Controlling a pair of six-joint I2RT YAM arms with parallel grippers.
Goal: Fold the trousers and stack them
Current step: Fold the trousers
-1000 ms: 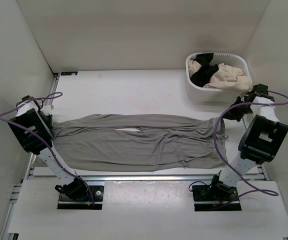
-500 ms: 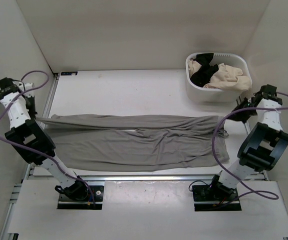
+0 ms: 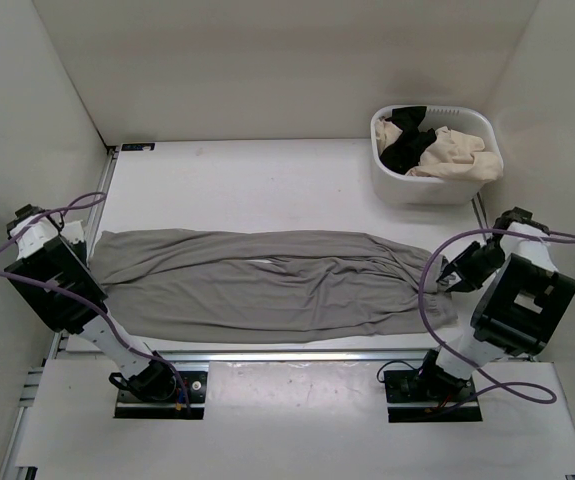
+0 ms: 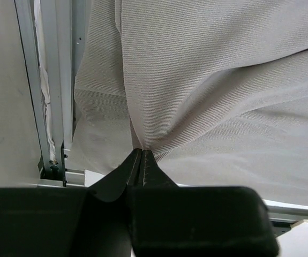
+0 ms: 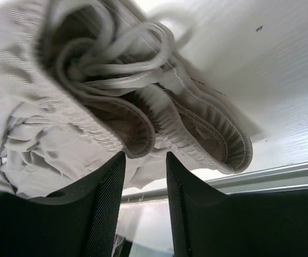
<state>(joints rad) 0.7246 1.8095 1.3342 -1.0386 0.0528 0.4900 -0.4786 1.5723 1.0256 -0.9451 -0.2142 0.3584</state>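
Observation:
The grey trousers [image 3: 267,285] lie stretched across the table, legs to the left and waistband to the right. In the left wrist view my left gripper [image 4: 142,151] is shut on a pinch of the trousers' [image 4: 207,80] fabric, which puckers into folds at the tips. It sits at the trousers' left end, near the table's left rail [image 4: 38,107]. My right gripper [image 5: 145,155] is open, its fingers [image 5: 108,198] apart just below the bunched waistband [image 5: 159,115] and its drawstring [image 5: 116,59]. Nothing sits between them. In the top view the right gripper [image 3: 454,275] is at the waistband end.
A white basket [image 3: 417,188] stands at the back right, holding a black garment [image 3: 404,148] and a beige garment [image 3: 457,152]. Purple cables loop from both arms. Metal rails run along the table's left and near edges [image 3: 287,352].
The left arm has moved outward and raised the leg end a little. The right gripper has opened, let go of the waistband and come nearer.

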